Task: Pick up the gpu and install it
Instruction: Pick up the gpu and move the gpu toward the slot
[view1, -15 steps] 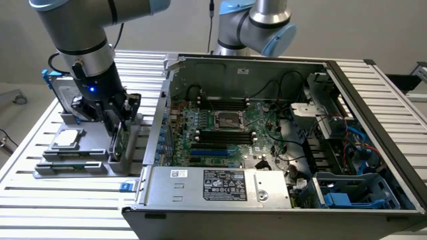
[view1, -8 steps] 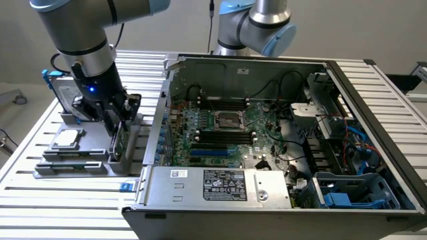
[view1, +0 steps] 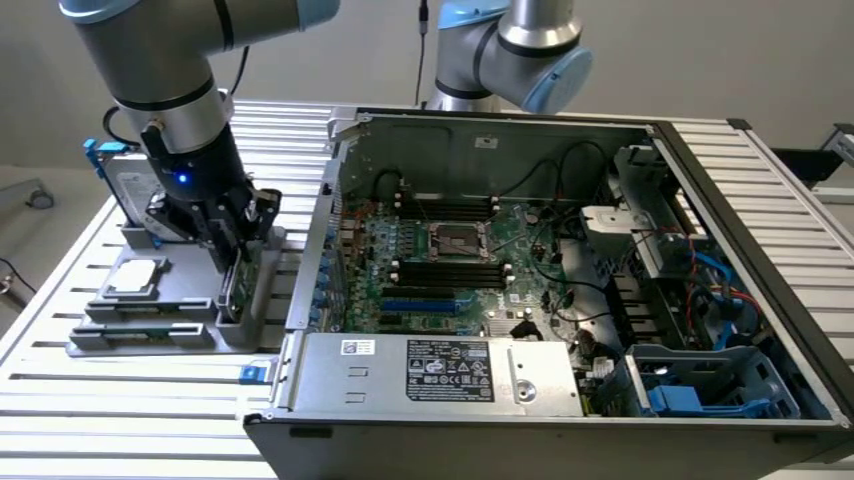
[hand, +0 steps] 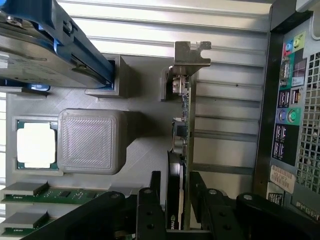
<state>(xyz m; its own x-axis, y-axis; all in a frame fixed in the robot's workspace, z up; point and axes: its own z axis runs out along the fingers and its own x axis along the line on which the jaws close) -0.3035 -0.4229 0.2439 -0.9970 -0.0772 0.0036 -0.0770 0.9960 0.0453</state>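
While upright in holder (hand: 145, 132) on slatted table (view1: 134, 402), gpu (hand: 181, 131) betw. fingers (hand: 155, 187)

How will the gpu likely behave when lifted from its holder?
Probably stiff: the gpu is a thin board with a metal bracket. Likely light but fragile, with exposed components. Standing on edge in the grey holder, it may tip.

A slatted metal table (view1: 120, 400) is seen across the lower left of the exterior view. On it, at the exterior view's left, a grey holder (view1: 94, 345) is set. A square silver processor chip (view1: 136, 278) is laid flat in it, green memory modules (view1: 140, 310) are placed just beside the chip, and a silver hard drive in a blue frame (view1: 127, 190) is stood at the holder's upper end. The centre and right are taken up by an open computer case (view1: 441, 140). Inside it a green motherboard (view1: 400, 245) is mounted, with a labelled power supply (view1: 441, 370) along the lower edge and a blue drive cage (view1: 707, 385) at the lower right.
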